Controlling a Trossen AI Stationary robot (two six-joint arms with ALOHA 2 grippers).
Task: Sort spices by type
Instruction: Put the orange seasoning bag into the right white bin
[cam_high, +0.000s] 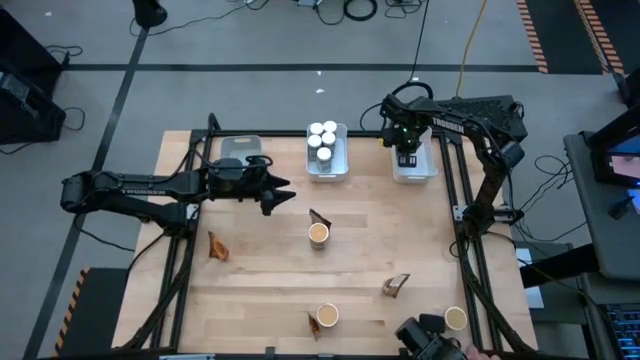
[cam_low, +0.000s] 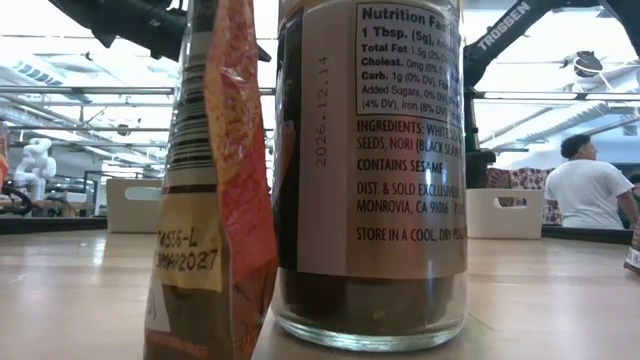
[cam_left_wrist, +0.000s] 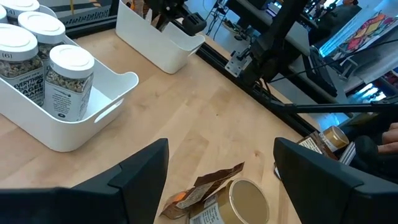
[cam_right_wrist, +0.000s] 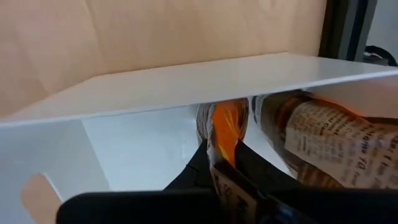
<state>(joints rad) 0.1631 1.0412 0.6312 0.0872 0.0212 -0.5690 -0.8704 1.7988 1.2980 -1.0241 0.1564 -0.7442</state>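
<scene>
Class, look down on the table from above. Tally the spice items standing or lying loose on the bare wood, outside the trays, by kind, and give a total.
Tan-topped tubs: 3
Dark brown pouches: 4
White-capped jars: 0 loose; they stand in the middle tray
Total loose: 7

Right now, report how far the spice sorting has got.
Done: white-capped jars grouped in the middle tray. In hand: right claw lowers a pouch into the right tray; left claw is open above the table. Left: loose tan-topped jars and pouches.
</scene>
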